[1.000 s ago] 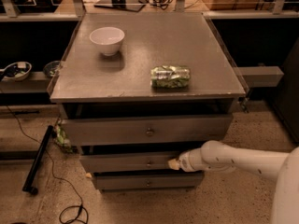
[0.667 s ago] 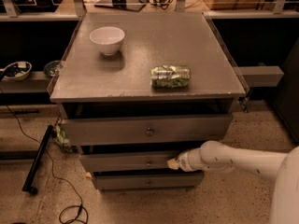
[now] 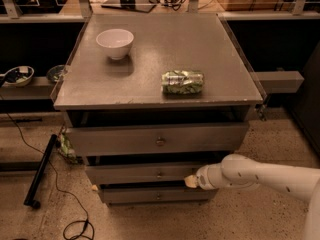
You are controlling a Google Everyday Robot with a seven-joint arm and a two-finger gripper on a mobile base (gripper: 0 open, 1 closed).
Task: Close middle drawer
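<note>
middle drawer: second of three in the grey cabinet, its front panel standing slightly forward with a dark gap above it. gripper: at the right end of that panel, tip against its lower edge, white arm entering from the right; whether it is spread or closed cannot be told. top drawer stands further out; lowest drawer sits below. on the cabinet top: white bowl rear left, green can lying on its side near the front.

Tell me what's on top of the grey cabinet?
A white bowl and a green packet lying down. The end effector is lower, at the middle drawer. What's under the packet is covered.
</note>
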